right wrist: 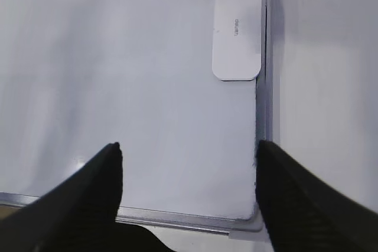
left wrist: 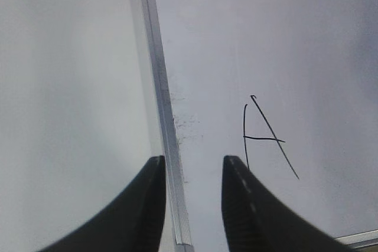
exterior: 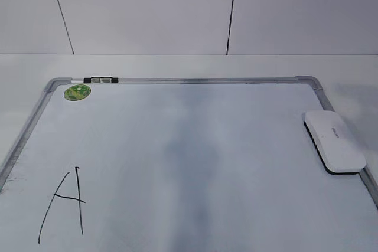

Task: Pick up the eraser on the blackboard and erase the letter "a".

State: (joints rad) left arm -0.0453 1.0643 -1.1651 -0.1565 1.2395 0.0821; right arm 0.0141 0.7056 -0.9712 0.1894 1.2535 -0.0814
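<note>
**A:** Start at the left of the frame. What's there?

**B:** In the exterior view, the green sticker [exterior: 77, 92] sits at the upper left of the whiteboard [exterior: 195, 163], with a small black-and-silver clip [exterior: 100, 79] on the top frame just beside it. At lower left is a large capital "A" [exterior: 64, 205] in black marker. The left gripper [left wrist: 192, 166] hangs over the left frame rail, fingers parted with nothing between them.

**A:** And the lowercase "a"?

**B:** I can't find it in any view. Either it's out of frame or too faint to tell.

**A:** Further right?

**B:** The eraser [exterior: 334, 141] lies flat at the right edge of the board, against the frame, felt side down. The right gripper [right wrist: 188, 149] is spread wide and empty, well short of it; in the wrist view the eraser is at the upper right.

**A:** So progress?

**B:** I'd judge nothing done yet: eraser not picked up, no wiping begun.

**A:** Any writing?

**B:** A small grey logo on the eraser, too small to read with certainty. The sticker's print is illegible.
</note>
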